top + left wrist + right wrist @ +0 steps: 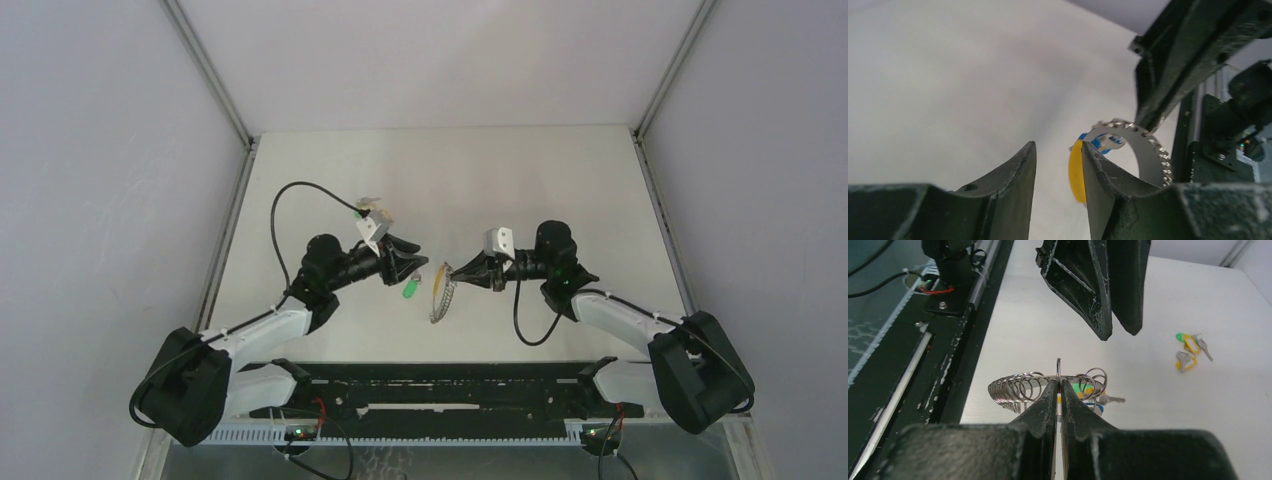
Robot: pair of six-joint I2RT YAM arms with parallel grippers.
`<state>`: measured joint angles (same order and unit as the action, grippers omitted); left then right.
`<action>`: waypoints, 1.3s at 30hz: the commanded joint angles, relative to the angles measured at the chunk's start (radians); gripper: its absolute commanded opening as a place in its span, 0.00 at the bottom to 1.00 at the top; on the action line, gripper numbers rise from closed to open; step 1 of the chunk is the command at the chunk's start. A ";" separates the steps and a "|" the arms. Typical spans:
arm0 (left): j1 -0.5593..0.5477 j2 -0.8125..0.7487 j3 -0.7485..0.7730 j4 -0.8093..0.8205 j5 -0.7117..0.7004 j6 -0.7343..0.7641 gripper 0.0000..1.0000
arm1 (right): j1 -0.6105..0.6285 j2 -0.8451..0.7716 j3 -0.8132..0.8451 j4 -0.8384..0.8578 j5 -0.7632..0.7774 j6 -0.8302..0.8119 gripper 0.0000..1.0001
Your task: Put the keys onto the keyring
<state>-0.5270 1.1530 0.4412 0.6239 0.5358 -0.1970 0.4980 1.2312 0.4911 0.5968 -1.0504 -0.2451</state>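
Near edge, top view: the black rail (430, 385) sits closest, an arm base at each end, and both arms reach in over the white table (450, 170).
Left gripper (412, 268): jaws parted with nothing between them, the tip just beside a green key (410, 290).
Keyring (441, 295): there it is, mid-table between the two grippers, tilted up on edge, with a yellow key head (440, 276) showing at its upper part.
Right gripper (456, 270): clenched on the keyring's top edge.
Left wrist view, foreground: its two dark fingers (1013, 185) fill the bottom of the picture, with bare table and, farther off, the yellow key head in the gap between them (released, holding nothing).
Past those fingers: the yellow key head seen edge-on with a blue key (1103, 142) behind it, both at the ribbed silvery ring. The right gripper's tip pinches that ring at the top.
Right wrist view, foreground: its own fingers are pressed together on one thin wire loop of the keyring.
Ring from here: the coils fan out left of the pinch, and green, yellow and blue heads bunch just behind it (whether each is threaded on, I cannot tell).
Above the ring: the left gripper's fingers hang over it, not touching.
Loose keys (1190, 347): a small cluster with yellow tags and a green one, on the table well apart from the ring.
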 commanded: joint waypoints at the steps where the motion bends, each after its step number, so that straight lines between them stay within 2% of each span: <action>1: 0.001 -0.024 -0.013 0.232 0.196 0.031 0.44 | 0.005 -0.019 0.104 -0.079 -0.120 -0.027 0.00; 6: 0.003 -0.060 -0.031 0.310 0.285 0.016 0.44 | 0.010 -0.030 0.219 -0.372 -0.151 -0.180 0.00; 12: 0.000 -0.135 -0.055 0.328 0.339 0.015 0.43 | 0.007 0.001 0.307 -0.472 -0.176 -0.231 0.00; 39: -0.070 0.022 0.002 0.396 0.355 -0.027 0.26 | 0.051 0.058 0.337 -0.426 -0.170 -0.214 0.00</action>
<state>-0.5892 1.1656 0.4011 0.9646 0.8719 -0.2028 0.5419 1.2869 0.7902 0.1226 -1.2018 -0.4561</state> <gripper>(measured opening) 0.276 0.008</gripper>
